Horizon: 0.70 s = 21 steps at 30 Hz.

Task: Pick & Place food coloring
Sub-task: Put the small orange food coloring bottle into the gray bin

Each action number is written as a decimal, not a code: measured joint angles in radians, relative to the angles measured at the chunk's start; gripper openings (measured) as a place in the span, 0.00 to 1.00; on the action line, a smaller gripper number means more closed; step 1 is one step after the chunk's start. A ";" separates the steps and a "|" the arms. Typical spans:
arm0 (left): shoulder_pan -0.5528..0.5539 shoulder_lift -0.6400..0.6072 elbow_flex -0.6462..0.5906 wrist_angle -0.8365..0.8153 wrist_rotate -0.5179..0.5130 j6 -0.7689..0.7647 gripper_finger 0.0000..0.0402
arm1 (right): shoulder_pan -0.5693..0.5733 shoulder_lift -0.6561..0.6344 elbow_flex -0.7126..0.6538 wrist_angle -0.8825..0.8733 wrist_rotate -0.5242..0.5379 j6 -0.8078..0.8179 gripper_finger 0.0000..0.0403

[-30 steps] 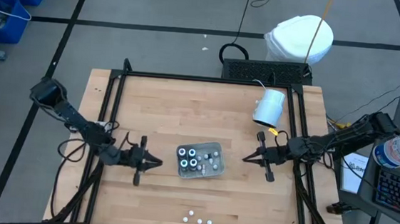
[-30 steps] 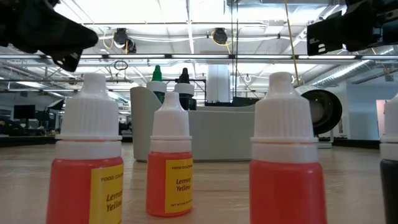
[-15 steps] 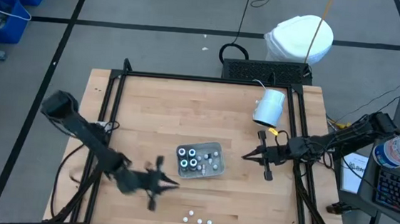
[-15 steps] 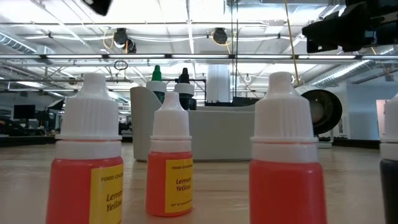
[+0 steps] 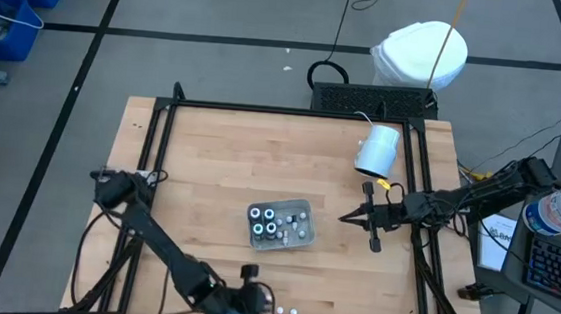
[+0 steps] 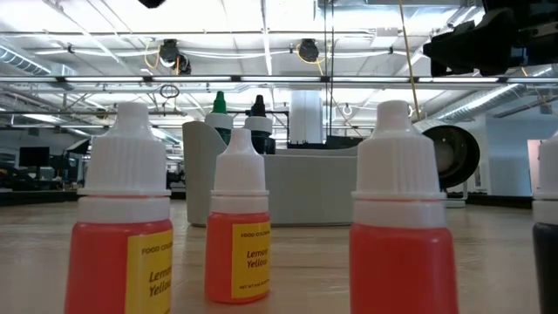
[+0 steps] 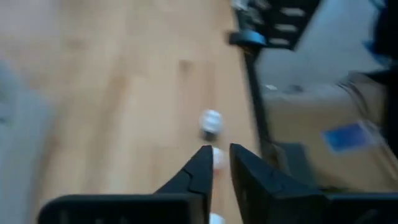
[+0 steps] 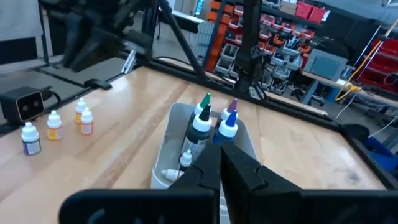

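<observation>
Reaching low along the table's front edge, your left gripper (image 7: 221,163) hangs over loose upright food coloring (image 7: 211,122) bottles, fingers slightly parted, grasping nothing; your right gripper (image 5: 346,220) waits clenched beside the tray (image 5: 302,207).

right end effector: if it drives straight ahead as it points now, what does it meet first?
The tray of dropper bottles. The right end effector, shut, points straight at it in the right wrist view; in the high view bare table lies between them. Whether it would clear the rim is unclear.
</observation>
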 joint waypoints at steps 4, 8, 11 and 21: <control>-0.024 0.019 0.024 -0.018 0.021 -0.048 0.28 | 0.000 0.000 0.000 -0.004 0.000 0.010 0.00; -0.037 0.019 0.024 -0.040 0.022 -0.078 0.42 | 0.000 0.000 0.000 -0.004 -0.001 -0.016 0.00; -0.037 0.019 0.024 -0.073 0.050 -0.056 0.49 | 0.000 0.000 0.000 -0.003 -0.001 -0.029 0.00; -0.036 0.033 0.017 -0.160 0.056 -0.101 0.56 | 0.000 0.000 0.000 0.002 0.001 -0.018 0.00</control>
